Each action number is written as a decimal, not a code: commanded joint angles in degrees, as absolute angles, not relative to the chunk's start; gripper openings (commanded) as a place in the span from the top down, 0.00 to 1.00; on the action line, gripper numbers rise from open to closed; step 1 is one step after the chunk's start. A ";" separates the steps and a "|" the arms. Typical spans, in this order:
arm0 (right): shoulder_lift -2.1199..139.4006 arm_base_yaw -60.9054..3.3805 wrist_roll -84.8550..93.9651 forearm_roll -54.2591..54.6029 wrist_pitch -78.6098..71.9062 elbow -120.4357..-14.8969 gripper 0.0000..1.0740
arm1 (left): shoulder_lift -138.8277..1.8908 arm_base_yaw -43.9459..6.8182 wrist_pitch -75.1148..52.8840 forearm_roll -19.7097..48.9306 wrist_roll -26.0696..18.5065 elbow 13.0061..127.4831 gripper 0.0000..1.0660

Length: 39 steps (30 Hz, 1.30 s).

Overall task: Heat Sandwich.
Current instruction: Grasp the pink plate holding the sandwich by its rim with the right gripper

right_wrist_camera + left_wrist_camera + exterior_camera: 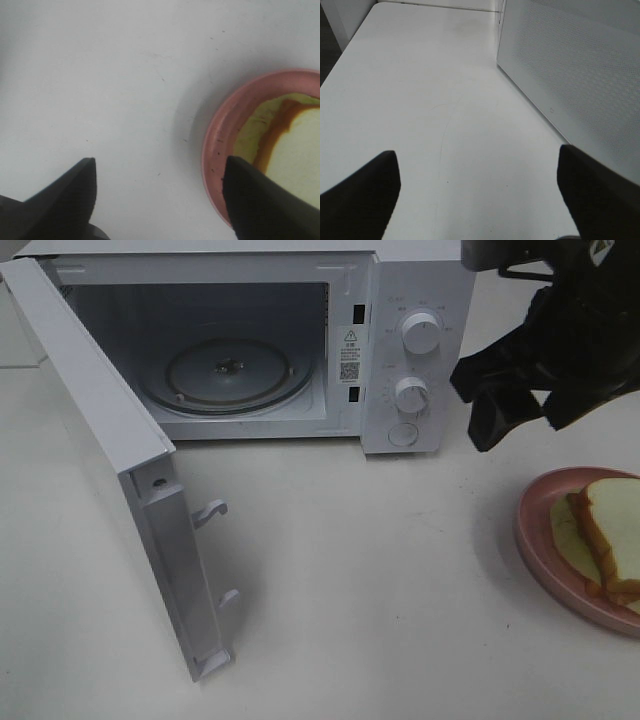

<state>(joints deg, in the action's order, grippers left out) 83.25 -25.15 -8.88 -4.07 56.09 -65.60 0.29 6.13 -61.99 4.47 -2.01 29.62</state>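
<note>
Right tool hovers released, angled down beside the plate holding the sandwich.

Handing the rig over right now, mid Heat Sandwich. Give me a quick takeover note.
Left gripper: open, empty, over the table.
Right gripper: open, empty, hovering at the edge of the pink plate.
The sandwich lies on the pink plate, right of the microwave; neither gripper touches it.
Done: door swung open, glass turntable bare.
Left: grasp the sandwich, place it on the turntable, shut the door, start heating.
</note>
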 commanded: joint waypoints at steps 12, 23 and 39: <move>83.48 -13.87 -13.12 -3.84 60.56 -66.35 0.35 | 1.26 6.25 -61.25 4.47 -1.66 29.45 0.25; 87.66 -13.41 -14.90 -5.04 58.21 -64.69 0.36 | 1.26 6.25 -61.25 4.47 -1.66 29.45 0.25; 98.32 -13.41 -17.48 -5.56 46.98 -60.10 0.36 | 1.26 6.25 -61.25 4.47 -1.66 29.45 0.25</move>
<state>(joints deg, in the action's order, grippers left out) 97.57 -13.58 -17.07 -4.98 48.01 -60.50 0.29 6.13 -61.99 4.47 -2.01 29.62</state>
